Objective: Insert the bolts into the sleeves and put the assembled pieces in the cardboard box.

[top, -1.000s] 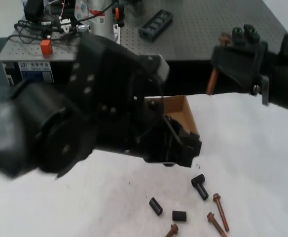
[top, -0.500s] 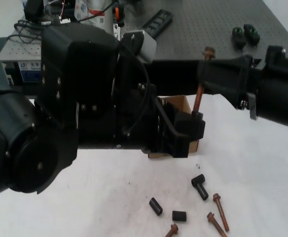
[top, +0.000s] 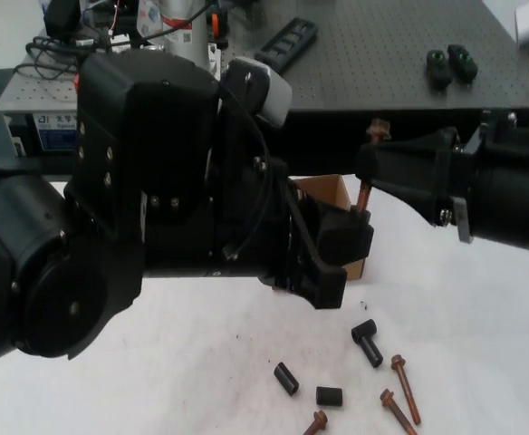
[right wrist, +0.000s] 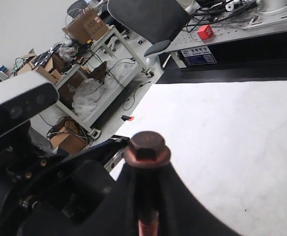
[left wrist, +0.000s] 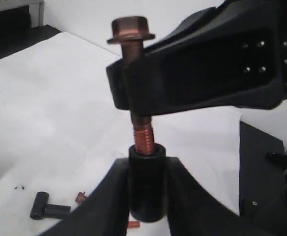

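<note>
My left gripper [left wrist: 146, 169] is shut on an upright black sleeve [left wrist: 146, 184]. Directly above it, my right gripper [left wrist: 133, 93] is shut on a copper bolt [left wrist: 136, 73], held head up, with its threaded tip at the sleeve's mouth. In the high view the bolt [top: 365, 190] hangs from the right gripper [top: 366, 168] onto the left gripper [top: 351, 231], just above the open cardboard box [top: 323, 192]. The right wrist view looks down on the bolt's hexagonal head [right wrist: 147, 149] between the fingers [right wrist: 119, 196].
On the white cloth near the front lie four loose black sleeves [top: 285, 378] [top: 329, 396] [top: 367, 342] and three loose copper bolts [top: 405, 388] [top: 397, 410] [top: 315, 422]. A dark perforated bench [top: 382, 54] with a black tray [top: 285, 43] stands behind.
The left arm swung up and brought the sleeve over by the box. The right arm moved left and lowered the bolt until its tip met the sleeve.
</note>
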Controlling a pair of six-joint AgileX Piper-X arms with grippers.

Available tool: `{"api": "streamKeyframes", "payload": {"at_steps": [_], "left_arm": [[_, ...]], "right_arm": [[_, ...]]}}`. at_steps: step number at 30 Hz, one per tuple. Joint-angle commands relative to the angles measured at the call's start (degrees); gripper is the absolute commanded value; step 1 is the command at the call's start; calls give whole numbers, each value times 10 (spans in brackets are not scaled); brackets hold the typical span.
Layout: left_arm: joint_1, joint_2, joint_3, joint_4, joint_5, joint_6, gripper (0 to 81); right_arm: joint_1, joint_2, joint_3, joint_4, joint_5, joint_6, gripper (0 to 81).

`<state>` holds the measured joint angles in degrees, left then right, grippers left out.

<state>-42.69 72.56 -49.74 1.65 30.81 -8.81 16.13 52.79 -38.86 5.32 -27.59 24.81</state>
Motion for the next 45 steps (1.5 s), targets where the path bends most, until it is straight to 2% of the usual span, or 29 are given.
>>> {"api": "streamKeyframes", "payload": {"at_steps": [1,3,4,7,11,15,20,27,32,35,38,45], "left_arm": [[0,-5,-6,-16,-7,53,7],[0,-5,-6,-16,-7,59,7],[0,-5,-6,-16,-7,60,7],[0,-5,-6,-31,-17,60,7],[0,-3,-6,-72,-107,58,7],[5,22,-19,-103,-215,-25,7],[33,140,-111,-57,-217,-150,7],[54,376,-350,117,-216,-178,7],[65,499,-508,214,-210,-182,7],[68,551,-563,247,-210,-187,7],[70,586,-593,255,-205,-207,7],[82,616,-602,231,-197,-256,7]], "right_arm": [[0,-4,-1,22,-45,-5,195],[0,-4,-1,17,-41,-5,431],[0,-4,-1,17,-39,-1,493],[-5,-5,-1,20,-39,-3,469],[-30,-29,-1,33,-39,-3,463],[-82,-81,-1,119,-36,-19,463],[-139,-138,-1,286,45,-115,463],[-160,-151,-1,449,169,-181,463],[-160,-151,9,458,196,-181,438],[-160,-133,22,468,202,-184,438],[-160,-89,38,461,218,-184,438],[-158,64,46,357,215,-195,438]]}}
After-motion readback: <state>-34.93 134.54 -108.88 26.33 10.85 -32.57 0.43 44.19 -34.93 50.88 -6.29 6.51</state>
